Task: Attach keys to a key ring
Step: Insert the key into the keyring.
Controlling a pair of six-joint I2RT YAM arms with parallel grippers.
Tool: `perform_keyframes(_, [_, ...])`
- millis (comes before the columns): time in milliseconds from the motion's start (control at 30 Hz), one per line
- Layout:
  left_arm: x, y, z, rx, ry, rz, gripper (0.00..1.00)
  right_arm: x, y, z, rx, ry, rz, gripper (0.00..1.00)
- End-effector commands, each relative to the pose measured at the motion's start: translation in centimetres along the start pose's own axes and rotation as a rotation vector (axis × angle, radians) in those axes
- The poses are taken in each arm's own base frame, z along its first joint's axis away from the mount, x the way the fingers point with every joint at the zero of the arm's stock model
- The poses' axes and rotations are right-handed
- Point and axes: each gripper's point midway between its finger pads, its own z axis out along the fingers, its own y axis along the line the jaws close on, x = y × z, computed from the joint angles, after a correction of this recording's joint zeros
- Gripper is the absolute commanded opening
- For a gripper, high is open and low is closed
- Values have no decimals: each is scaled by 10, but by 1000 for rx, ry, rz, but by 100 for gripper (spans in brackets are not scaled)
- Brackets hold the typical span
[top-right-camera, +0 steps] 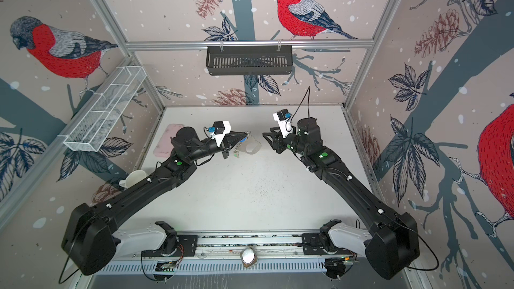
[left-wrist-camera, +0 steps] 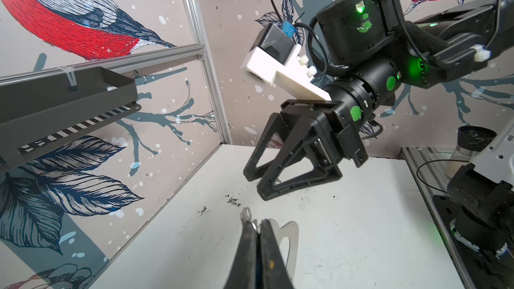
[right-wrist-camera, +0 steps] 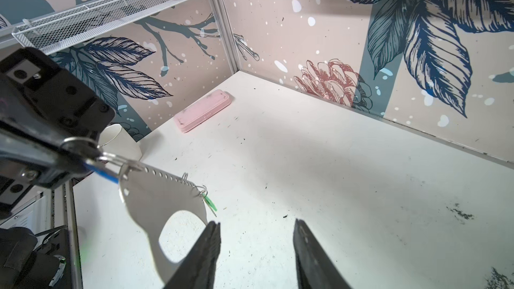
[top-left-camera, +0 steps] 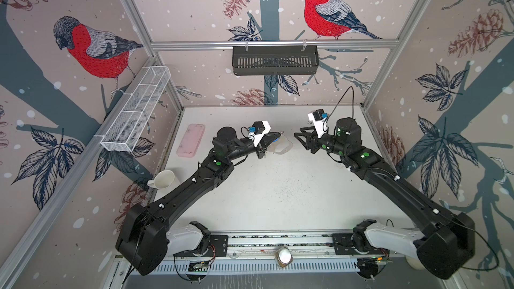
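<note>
Nearest, the white table (top-left-camera: 278,190) lies bare and wide between the two arms, from the front rail to the grippers. A white cup (top-left-camera: 162,179) stands at the table's left edge, beside the left arm.

Past mid-table the grippers face each other, tips near but apart. The left gripper (top-left-camera: 279,135) is pinched tight on the blue tag (right-wrist-camera: 103,172), with a wire ring (right-wrist-camera: 111,159) at its tips. From that ring the grey key ring plate (right-wrist-camera: 155,198) hangs clear of the table, its oval cutout toward the right arm. The right gripper (right-wrist-camera: 256,229) stands about half open with nothing between its jaws. One finger (right-wrist-camera: 210,240) overlaps the plate's edge by the cutout; I cannot tell whether they touch.

The right wrist view alone shows the row of small holes and the green tag (right-wrist-camera: 208,204) dangling from the plate's far corner. In a top view the plate (top-right-camera: 254,147) is only a pale outline. The left wrist view shows the shut fingers (left-wrist-camera: 251,246) edge-on and the right gripper (left-wrist-camera: 258,184) spread above the table.

Farther left, a pink case (top-left-camera: 191,140) lies flat near the left wall, well apart from the grippers.
</note>
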Motion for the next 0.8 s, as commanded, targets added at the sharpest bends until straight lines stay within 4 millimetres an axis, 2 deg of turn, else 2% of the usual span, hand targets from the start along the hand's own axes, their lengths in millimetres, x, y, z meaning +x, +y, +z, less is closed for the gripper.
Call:
perform_keyframes(0, [-19, 11, 1, -47, -65, 4, 0, 1, -1, -3, 8, -14, -17, 49])
perform_keyframes(133, [-25, 18, 3, -76, -81, -11, 0, 5, 2, -6, -2, -24, -26, 55])
perform_keyframes(400, [-37, 31, 5, -129, -95, -32, 0, 8, 2, -9, -9, -37, -51, 59])
perform_keyframes(667, [-52, 39, 6, -158, -108, -49, 0, -4, 9, -17, -70, -96, -100, 62])
perform_keyframes(733, [-47, 40, 7, -164, -91, -67, 0, -8, 12, -19, -86, -108, -112, 62])
perform_keyframes(767, [-59, 42, 7, -167, -109, -58, 0, -10, 13, -20, -91, -115, -118, 63])
